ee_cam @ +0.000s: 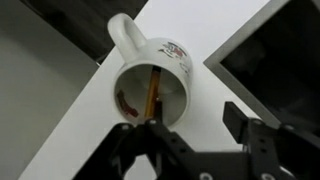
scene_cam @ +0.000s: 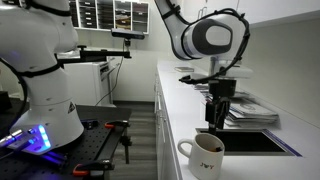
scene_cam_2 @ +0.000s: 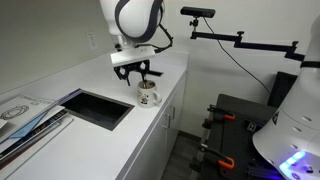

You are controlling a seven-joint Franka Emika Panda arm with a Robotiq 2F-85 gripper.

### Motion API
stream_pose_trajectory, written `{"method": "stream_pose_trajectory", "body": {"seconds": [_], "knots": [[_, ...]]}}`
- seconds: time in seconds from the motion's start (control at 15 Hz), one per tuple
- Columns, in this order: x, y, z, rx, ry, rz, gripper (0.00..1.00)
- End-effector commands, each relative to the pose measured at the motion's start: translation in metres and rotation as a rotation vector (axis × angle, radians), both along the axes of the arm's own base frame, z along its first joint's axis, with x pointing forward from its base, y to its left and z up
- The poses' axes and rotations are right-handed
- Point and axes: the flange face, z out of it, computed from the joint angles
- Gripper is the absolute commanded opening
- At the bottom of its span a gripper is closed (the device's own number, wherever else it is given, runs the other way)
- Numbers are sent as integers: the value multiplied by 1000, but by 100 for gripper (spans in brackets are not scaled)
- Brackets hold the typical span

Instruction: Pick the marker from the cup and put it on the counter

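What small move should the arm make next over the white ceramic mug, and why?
Probably a slight sideways shift to centre the open pincer over the thin orange-brown marker. It hovers above the white ceramic mug with nothing gripped, and in the wrist view the marker, leaning inside, sits off to one side of the pincer's middle.

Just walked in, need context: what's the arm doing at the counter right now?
The Franka arm is set up to pull a marker out of a cup. Its gripper hangs open right above the white cup, which stands near the front edge of the counter, beside the sink. The wrist view shows the marker leaning inside the cup, not yet gripped.
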Motion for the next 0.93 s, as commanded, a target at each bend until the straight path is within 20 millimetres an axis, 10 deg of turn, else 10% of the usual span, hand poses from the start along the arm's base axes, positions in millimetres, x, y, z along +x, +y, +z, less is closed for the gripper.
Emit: {"method": "stream_pose_trajectory", "body": {"seconds": [0.0,0.27,0.47,0.87], "knots": [[6,-6,-2,8,-38,-101,64],[-3,-19,6,6,-62,-148,69],[-11,-27,9,17,-63,-166,46],[-30,-30,7,35,-46,-206,37]]}}
